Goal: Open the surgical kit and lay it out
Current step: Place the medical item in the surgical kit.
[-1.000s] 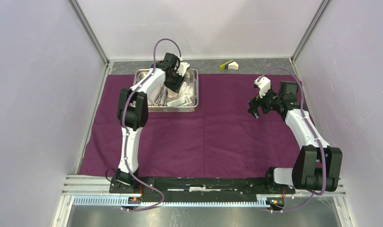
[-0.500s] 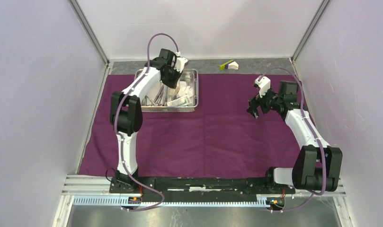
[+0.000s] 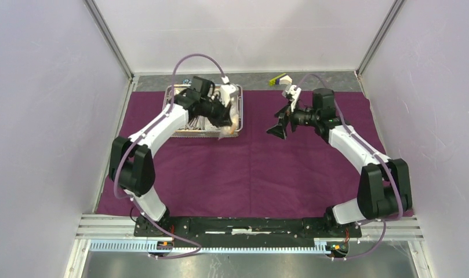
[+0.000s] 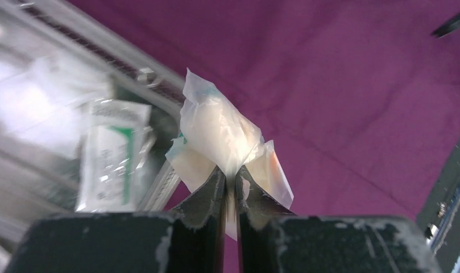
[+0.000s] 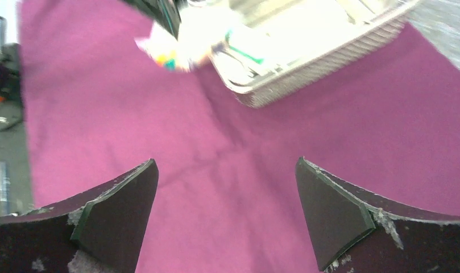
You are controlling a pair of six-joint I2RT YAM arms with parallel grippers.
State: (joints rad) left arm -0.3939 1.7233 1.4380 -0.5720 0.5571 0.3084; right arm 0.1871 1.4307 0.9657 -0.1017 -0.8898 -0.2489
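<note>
Clear packet [image 4: 219,131] pinched in left pincer [image 4: 230,175], at near-right corner of steel tray [image 3: 180,134]. White packet [image 4: 111,153] lying in tray. Tray on far-left part of purple cloth [image 3: 278,168]. Right pincer [image 5: 226,165] spread wide, empty, over cloth right of tray.

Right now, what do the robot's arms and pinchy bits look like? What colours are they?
The left arm and right arm are white tubes with chunky black joints. A thin purple cable loops along each. The left end effector and right end effector each have two black wedge-shaped fingers with scuffed, whitish edges.
</note>
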